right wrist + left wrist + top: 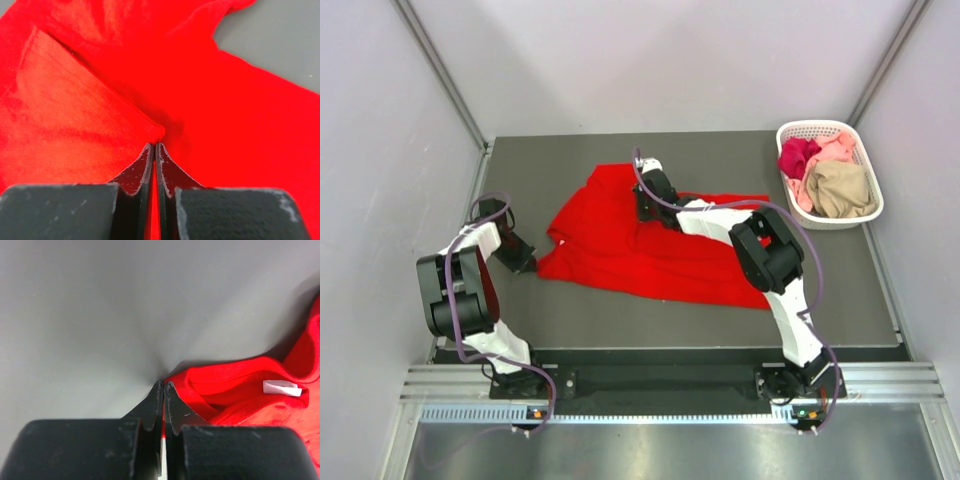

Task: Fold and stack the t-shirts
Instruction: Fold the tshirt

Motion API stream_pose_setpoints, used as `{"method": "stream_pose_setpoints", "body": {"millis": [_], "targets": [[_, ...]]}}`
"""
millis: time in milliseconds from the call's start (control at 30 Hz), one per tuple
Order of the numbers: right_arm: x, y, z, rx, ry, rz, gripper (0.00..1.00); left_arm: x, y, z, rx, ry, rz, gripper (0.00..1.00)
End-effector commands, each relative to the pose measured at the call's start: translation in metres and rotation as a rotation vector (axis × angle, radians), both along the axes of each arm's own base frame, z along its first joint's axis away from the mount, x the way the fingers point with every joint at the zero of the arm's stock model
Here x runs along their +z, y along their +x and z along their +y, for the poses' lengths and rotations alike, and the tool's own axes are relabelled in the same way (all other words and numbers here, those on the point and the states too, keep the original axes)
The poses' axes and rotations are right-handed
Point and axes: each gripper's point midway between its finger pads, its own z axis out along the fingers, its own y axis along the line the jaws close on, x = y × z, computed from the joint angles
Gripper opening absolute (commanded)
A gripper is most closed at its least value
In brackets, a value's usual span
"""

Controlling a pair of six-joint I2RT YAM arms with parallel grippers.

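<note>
The left hand (163,385) and right hand (154,146) are each clamped on the rumpled red shirt (620,250), not yet folded, while the other shirts (840,187) wait bundled in the basket (816,124).

A white plastic lattice basket (820,125) sits at the far right corner of the dark grey table top (560,160), well apart from the right gripper (648,205), off to its right and slightly farther back. The same grey surface stretches ahead and to the left of the left gripper (525,265). Pale panel walls (670,60) rise beyond both grippers. A ribbed metal rail (670,385) runs along the near edge behind them.
</note>
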Motion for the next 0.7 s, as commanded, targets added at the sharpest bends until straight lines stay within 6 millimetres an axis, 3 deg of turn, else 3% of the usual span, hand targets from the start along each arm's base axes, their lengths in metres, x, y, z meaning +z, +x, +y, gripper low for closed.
{"method": "stream_pose_setpoints", "body": {"millis": [0,267,467,667], "targets": [[0.053,0.016,-0.002,-0.037,0.053,-0.121,0.00,-0.011,-0.014,0.025,0.043,0.121,0.085,0.00],[0.051,0.020,-0.012,-0.074,0.029,-0.122,0.00,-0.008,-0.019,0.030,0.051,0.151,0.100,0.00],[0.038,0.020,-0.024,-0.131,0.011,-0.074,0.00,-0.007,-0.021,0.033,0.054,0.169,0.114,0.00],[0.033,0.015,-0.022,-0.144,0.050,-0.037,0.00,-0.004,-0.024,0.036,0.064,0.183,0.131,0.00]]}}
